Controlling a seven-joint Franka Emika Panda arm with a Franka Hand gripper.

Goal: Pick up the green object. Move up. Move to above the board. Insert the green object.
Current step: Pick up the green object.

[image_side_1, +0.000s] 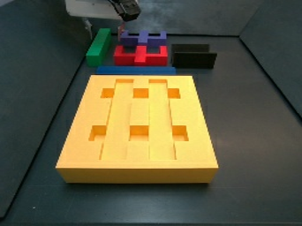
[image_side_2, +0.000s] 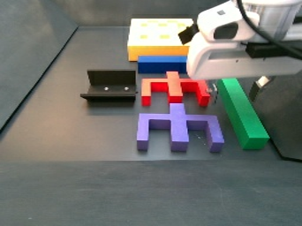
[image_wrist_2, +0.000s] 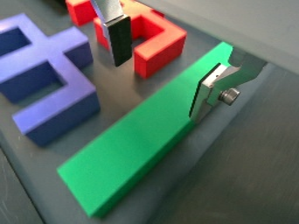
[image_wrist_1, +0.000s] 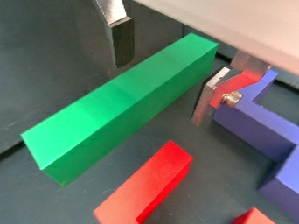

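Observation:
The green object (image_wrist_1: 117, 109) is a long green bar lying flat on the dark floor. It also shows in a wrist view (image_wrist_2: 135, 149) and in both side views (image_side_1: 97, 46) (image_side_2: 242, 110). My gripper (image_wrist_1: 163, 83) is open and straddles the bar near one end. One finger (image_wrist_1: 121, 39) stands apart from the bar with a gap. The other finger (image_wrist_1: 208, 98) also stands apart from the bar's far side. The gripper also shows in a wrist view (image_wrist_2: 158, 87) and in both side views (image_side_1: 104, 19) (image_side_2: 239, 81). The yellow board (image_side_1: 139, 124) (image_side_2: 160, 35) lies apart from the bar.
A red notched block (image_wrist_2: 146, 44) (image_side_2: 175, 90) and a purple notched block (image_wrist_1: 263, 131) (image_side_2: 177, 130) lie right beside the bar. A thin blue plate (image_side_1: 136, 68) (image_side_2: 162, 64) lies at the board's edge. The dark fixture (image_side_1: 195, 56) (image_side_2: 109, 86) stands nearby.

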